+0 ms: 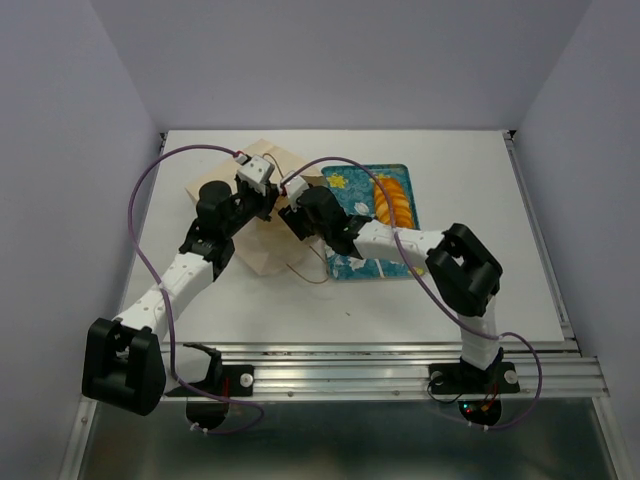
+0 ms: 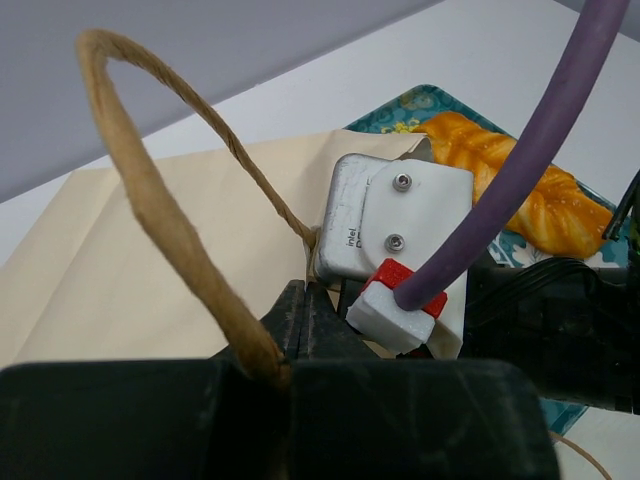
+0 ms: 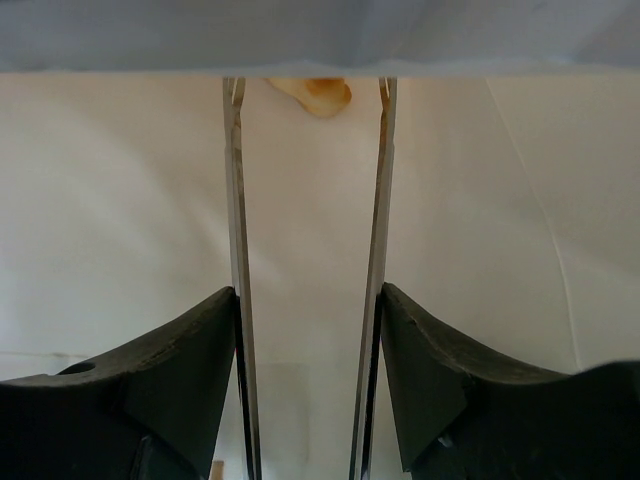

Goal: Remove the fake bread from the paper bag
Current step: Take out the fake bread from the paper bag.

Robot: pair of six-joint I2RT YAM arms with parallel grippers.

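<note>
Roughly halfway: loaf (image 1: pixel 393 200) is already out, lying on the tray (image 1: pixel 345 178) right of centre in the top view. Croissant (image 3: pixel 320 96) isn't out yet; it sits deep in the bag (image 1: pixel 262 250), top centre of the right wrist view. Right claw (image 3: pixel 308 88) is inside the bag, jaws moderately wide, nothing between them. Left claw (image 2: pixel 305 320) is pinched on the handle (image 2: pixel 150 200), probably keeping the mouth open.

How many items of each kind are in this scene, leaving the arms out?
Fake bread: 2 (braided loaf on the tray, second piece glimpsed inside the bag)
Paper bag: 1
Teal tray: 1
Total: 4
</note>
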